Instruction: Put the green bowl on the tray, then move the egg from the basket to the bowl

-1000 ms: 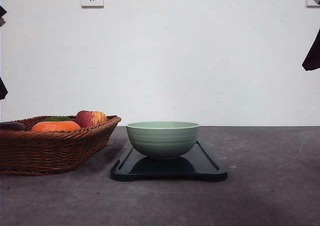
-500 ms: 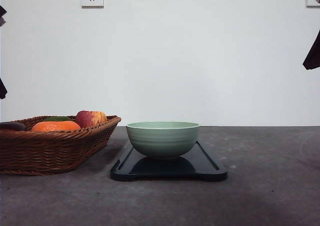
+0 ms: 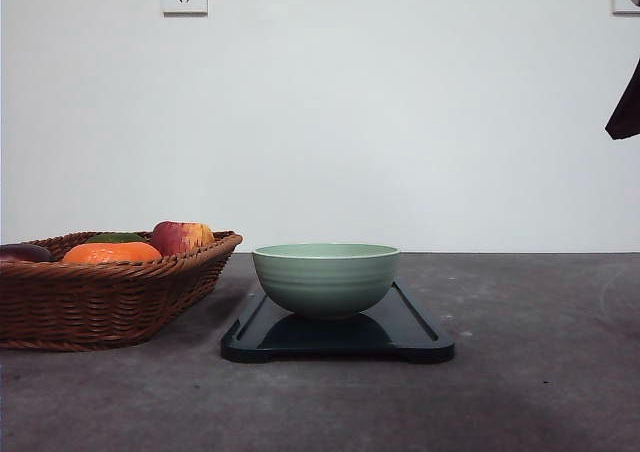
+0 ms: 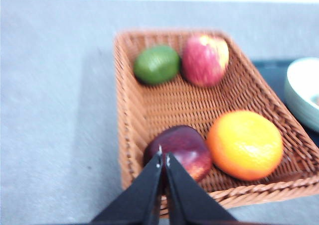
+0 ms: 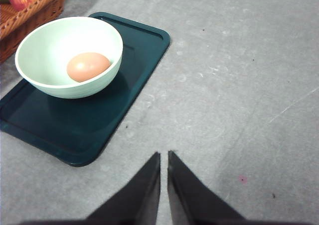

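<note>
While in bowl [image 5: 69, 56], egg [image 5: 88, 66] well apart from fingers [image 5: 149, 180]

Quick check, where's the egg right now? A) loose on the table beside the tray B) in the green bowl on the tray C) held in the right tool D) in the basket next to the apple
B: the right wrist view shows the egg lying inside the green bowl, which stands on the tray, while the right tool hangs empty over bare table.
</note>
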{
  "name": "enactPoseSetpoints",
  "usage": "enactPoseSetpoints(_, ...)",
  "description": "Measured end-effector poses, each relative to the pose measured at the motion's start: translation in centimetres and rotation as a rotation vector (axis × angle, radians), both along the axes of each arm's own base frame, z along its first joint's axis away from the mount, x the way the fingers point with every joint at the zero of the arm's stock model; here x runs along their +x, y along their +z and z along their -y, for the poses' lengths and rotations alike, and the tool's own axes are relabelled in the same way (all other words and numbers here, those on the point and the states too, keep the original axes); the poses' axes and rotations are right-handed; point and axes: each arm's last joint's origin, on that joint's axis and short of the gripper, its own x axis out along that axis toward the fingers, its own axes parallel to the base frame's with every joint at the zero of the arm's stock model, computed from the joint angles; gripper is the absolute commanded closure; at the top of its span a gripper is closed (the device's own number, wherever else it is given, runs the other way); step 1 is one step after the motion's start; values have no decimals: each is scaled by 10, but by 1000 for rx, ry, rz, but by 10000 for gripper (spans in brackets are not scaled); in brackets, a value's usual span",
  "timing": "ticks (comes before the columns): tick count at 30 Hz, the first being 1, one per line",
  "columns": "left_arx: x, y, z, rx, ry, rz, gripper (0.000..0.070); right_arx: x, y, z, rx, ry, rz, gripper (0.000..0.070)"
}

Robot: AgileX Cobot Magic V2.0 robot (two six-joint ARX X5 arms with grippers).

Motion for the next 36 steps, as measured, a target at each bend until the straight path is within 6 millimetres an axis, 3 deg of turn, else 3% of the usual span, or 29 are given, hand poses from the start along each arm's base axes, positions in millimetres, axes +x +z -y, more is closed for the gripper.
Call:
enactPoseSetpoints(5,-10,-30,-6,-7,61,60,700,0,0,0,0,0,0,683)
enactPoseSetpoints(9,-13,-42,-11,-25,124,94,700,0,0,0,0,0,0,683)
enactPoseSetpoints(36,-12,-44,-13,-40,160,166,700,0,0,0,1,0,2,683)
